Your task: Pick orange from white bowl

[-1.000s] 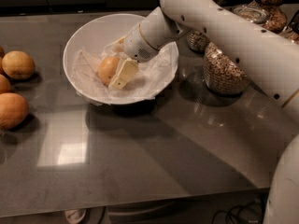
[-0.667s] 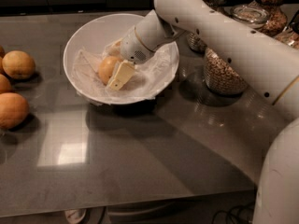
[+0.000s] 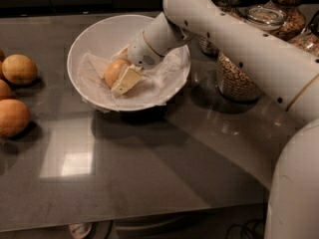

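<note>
The orange (image 3: 114, 68) sits in the bowl (image 3: 105, 33), a little left of its middle, resting on the crumpled white paper (image 3: 160, 79) that lines the inside. My gripper (image 3: 117, 76) is down in the bowl right at the fruit, coming in from the far right. I see its fingers set on either side of the orange and closing on it: the near, cream-coloured finger (image 3: 128, 78) lies flat against the fruit's right near side, and the other shows only partly behind it on the far side. The orange is low in the bowl, on the paper. The white arm (image 3: 224, 34) runs up and to the right from the wrist, crossing over the bowl's far right rim, and the thick lower part of the robot (image 3: 295, 193) fills the near right corner. The bowl stands on a dark grey table (image 3: 149, 158), towards its far left. Just right of the bowl, partly behind the arm, is a glass jar (image 3: 236, 77) filled with brown cereal, and more jars (image 3: 285, 10) line the far right edge. Well to the left of the bowl, at the table's left edge, lie four duller tan fruits: two far (image 3: 19, 68), one near (image 3: 12, 117), and a fourth (image 3: 3, 89) between them, cut off by the edge of my view.
</note>
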Robot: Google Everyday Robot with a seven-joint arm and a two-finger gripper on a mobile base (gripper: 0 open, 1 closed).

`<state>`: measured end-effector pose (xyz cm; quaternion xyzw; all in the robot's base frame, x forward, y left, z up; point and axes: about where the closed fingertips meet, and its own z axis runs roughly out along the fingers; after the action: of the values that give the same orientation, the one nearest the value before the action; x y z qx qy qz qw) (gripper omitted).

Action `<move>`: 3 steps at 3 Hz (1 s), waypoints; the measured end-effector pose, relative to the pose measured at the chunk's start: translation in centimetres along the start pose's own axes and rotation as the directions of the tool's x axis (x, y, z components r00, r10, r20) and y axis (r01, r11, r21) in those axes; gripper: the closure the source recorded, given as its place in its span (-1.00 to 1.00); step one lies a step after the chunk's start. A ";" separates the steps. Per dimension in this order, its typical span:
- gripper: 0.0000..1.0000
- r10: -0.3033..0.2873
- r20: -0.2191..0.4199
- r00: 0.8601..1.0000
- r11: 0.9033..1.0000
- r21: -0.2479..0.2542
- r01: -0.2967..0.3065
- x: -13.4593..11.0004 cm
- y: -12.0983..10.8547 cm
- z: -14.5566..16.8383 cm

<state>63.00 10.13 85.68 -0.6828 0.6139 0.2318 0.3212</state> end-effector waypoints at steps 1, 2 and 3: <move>0.47 0.000 0.000 1.000 1.000 0.000 0.000 0.0 0.0 0.0; 0.93 0.000 0.000 1.000 1.000 0.001 0.000 0.0 0.0 0.0; 1.00 -0.020 0.019 1.000 0.999 0.028 0.019 -0.7 -0.2 -1.6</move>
<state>62.94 9.47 87.26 -0.6819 0.6072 0.2270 0.3388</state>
